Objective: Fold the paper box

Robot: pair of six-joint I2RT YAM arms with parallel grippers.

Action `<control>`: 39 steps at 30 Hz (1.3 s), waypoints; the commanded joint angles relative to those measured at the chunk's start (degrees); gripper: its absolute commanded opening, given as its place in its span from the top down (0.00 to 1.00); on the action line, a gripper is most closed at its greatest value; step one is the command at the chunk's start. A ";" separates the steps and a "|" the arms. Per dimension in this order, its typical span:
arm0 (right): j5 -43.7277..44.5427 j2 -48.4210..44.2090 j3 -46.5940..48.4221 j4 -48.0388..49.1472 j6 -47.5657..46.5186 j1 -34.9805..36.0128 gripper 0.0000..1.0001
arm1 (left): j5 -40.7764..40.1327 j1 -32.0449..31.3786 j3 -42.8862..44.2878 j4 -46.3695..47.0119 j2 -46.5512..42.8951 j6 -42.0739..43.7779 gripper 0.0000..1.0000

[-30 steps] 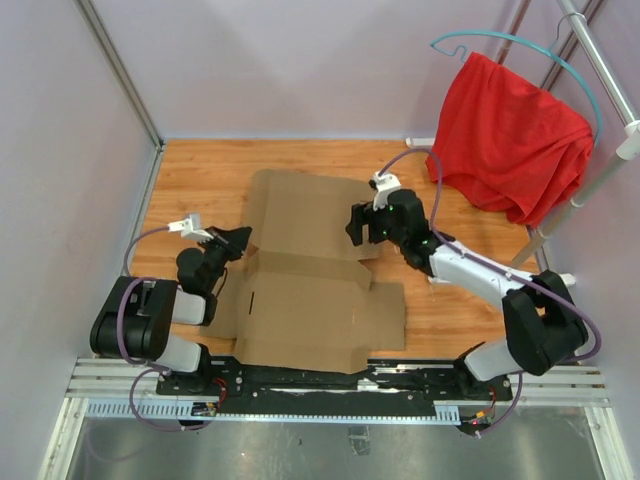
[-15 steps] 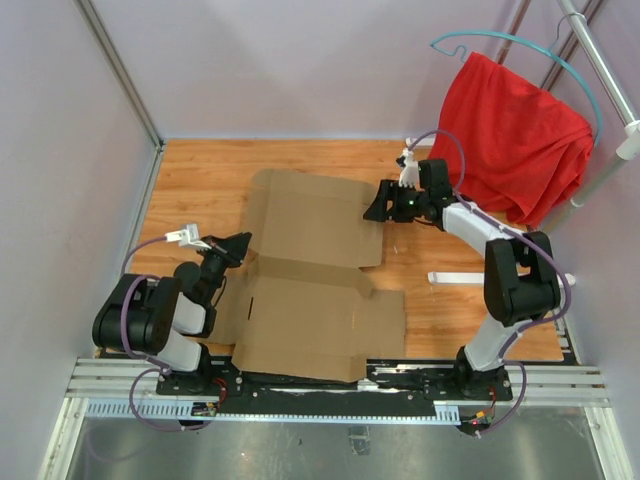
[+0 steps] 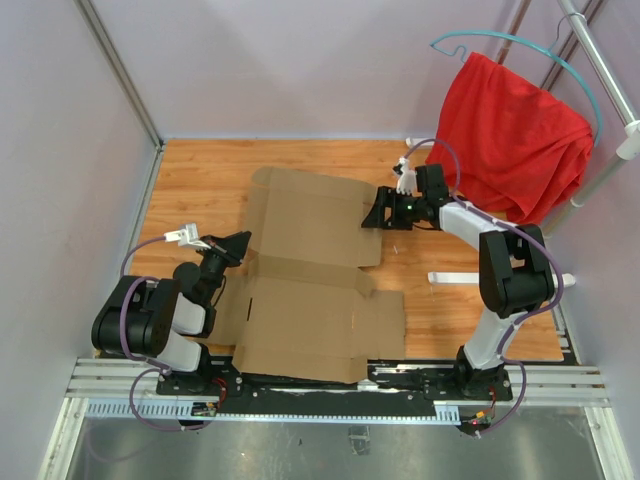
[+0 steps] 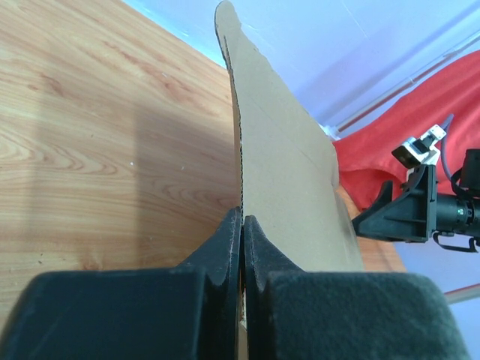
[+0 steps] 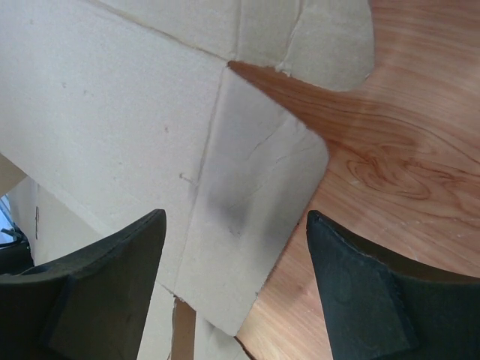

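The paper box (image 3: 300,290) lay spread open on the wooden table (image 3: 200,175), its near edge just beyond the arm bases and its far panel reaching toward the back wall. At its left edge the left gripper (image 3: 236,243) was pressed fully shut, and the wrist view showed the thin cardboard edge running in between the fingers (image 4: 221,247). Farther back, the right gripper (image 3: 378,212) hung over a rounded flap at the sheet's right side, jaws wide apart and holding nothing. Beyond it, a red cloth (image 3: 510,140) hung at the far right.
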 commanded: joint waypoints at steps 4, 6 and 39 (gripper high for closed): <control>1.41 -1.12 -0.40 0.58 0.00 -1.76 0.21 | 0.34 -0.21 -0.04 17.31 -1.58 0.42 1.00; -1.69 -0.47 -0.71 3.42 0.91 -1.77 0.24 | 0.64 -0.16 0.17 17.34 -1.63 0.19 1.00; 12.03 -14.91 -6.30 17.67 -12.78 5.36 0.99 | -4.94 -0.36 15.01 -35.33 -30.56 7.41 0.01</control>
